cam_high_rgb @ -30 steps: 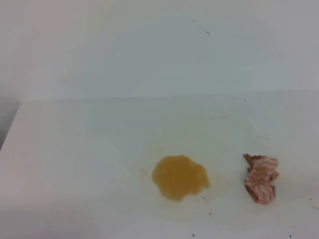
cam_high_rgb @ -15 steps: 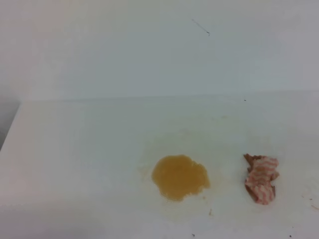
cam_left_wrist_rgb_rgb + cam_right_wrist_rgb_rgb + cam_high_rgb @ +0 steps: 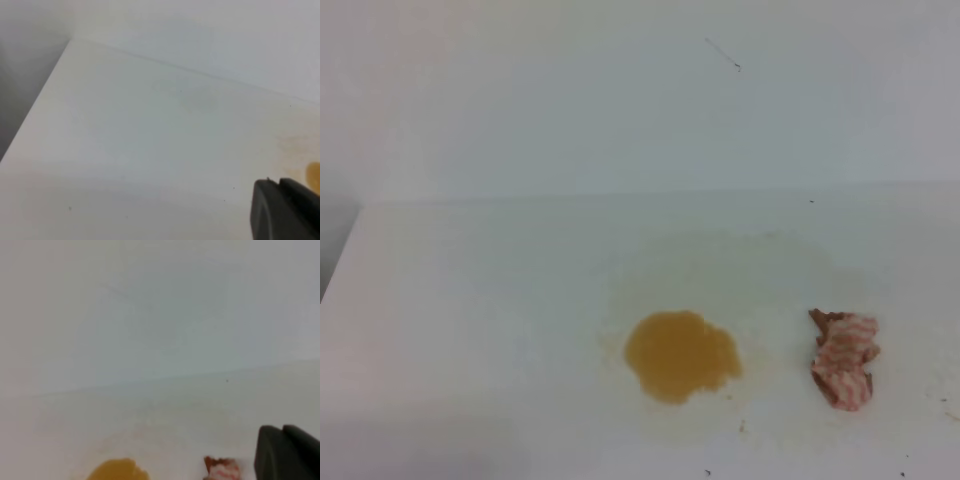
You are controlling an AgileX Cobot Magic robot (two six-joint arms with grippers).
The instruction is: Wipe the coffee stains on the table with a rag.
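The coffee stains [image 3: 681,355] lay as a roundish amber blotch on the white surface [image 3: 470,330], with a faint yellowish smear spreading up and to the right of it. The rag [image 3: 843,359] — a bunched wad of pink-red and white stripes — sat well to the blotch's right, apart from it, with bare surface between the two. A few tiny dark specks dotted the near edge. Neither arm appeared in the high view. In the right wrist view only a dark corner of the right gripper [image 3: 287,452] showed, its fingers clenched on nothing; the rag there was cut off by the lower edge. The left gripper [image 3: 285,210] was likewise a dark, cropped block — whether its fingers were released or clenched I could not tell.
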